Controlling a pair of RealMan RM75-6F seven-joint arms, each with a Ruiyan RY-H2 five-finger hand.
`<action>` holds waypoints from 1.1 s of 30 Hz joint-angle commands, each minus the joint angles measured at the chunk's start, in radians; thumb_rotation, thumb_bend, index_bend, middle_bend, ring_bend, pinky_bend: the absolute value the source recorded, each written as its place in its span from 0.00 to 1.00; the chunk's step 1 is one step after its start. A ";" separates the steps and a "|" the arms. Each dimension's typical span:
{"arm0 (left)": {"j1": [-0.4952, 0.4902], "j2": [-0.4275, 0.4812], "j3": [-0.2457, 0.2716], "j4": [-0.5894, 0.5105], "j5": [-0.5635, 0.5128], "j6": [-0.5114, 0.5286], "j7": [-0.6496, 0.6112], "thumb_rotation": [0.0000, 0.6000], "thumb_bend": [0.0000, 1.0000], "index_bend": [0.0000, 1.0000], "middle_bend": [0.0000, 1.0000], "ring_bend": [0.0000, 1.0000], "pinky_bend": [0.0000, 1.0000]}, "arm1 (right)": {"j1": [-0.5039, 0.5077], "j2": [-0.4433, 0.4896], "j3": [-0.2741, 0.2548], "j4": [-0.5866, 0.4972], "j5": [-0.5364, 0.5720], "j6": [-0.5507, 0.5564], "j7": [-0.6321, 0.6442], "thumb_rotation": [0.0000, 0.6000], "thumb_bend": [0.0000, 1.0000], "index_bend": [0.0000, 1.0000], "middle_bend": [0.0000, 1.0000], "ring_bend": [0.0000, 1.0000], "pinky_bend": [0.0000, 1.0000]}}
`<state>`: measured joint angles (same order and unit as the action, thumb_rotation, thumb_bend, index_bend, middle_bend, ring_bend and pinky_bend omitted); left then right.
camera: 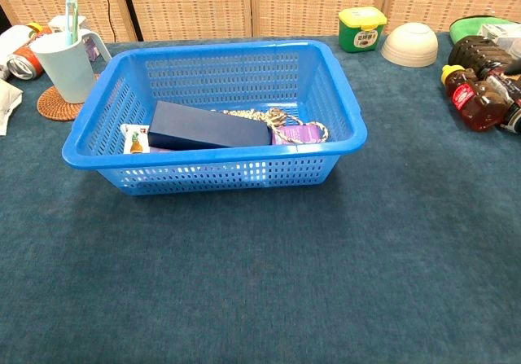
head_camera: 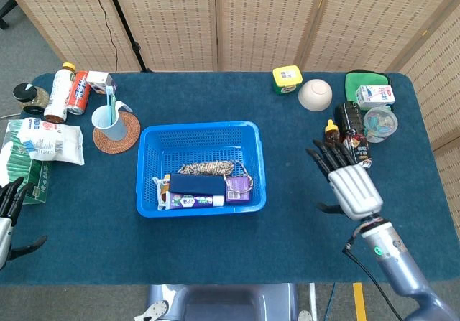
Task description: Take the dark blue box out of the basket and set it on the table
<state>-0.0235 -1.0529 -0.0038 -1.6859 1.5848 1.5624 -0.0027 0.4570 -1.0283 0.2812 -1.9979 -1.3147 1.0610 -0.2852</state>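
right hand [head_camera: 350, 184], fingers spread, hovers beside sauce bottles [head_camera: 343, 140], right of basket [head_camera: 200, 136].

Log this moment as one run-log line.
phase: approach | dark blue box: in basket | right robot hand: open, empty | left robot hand: open, idle

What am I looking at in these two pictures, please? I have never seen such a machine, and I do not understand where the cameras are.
It is a robot with two arms, each ending in a mechanical hand. One camera looks down from its head, the other looks forward from its chest. The right hand is open above the table; the left hand waits at the edge, holding nothing. In the blue basket lie a dark blue box, a rope and small packages. Bottles, a cup and a bowl stand around it.
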 commanded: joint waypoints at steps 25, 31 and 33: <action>-0.058 0.002 -0.053 -0.026 -0.164 -0.127 0.044 1.00 0.02 0.00 0.00 0.00 0.00 | 0.501 -0.556 0.075 0.503 0.315 -0.292 0.008 1.00 0.00 0.00 0.00 0.00 0.00; -0.064 0.003 -0.058 -0.026 -0.179 -0.136 0.042 1.00 0.02 0.00 0.00 0.00 0.00 | 0.550 -0.589 0.069 0.512 0.389 -0.282 -0.045 1.00 0.00 0.00 0.00 0.00 0.00; -0.065 0.004 -0.059 -0.025 -0.181 -0.139 0.041 1.00 0.02 0.00 0.00 0.00 0.00 | 0.562 -0.597 0.068 0.512 0.407 -0.278 -0.059 1.00 0.00 0.00 0.00 0.00 0.00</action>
<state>-0.0883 -1.0489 -0.0624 -1.7110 1.4040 1.4239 0.0381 1.0095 -1.6174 0.3507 -1.4877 -0.9190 0.7791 -0.3333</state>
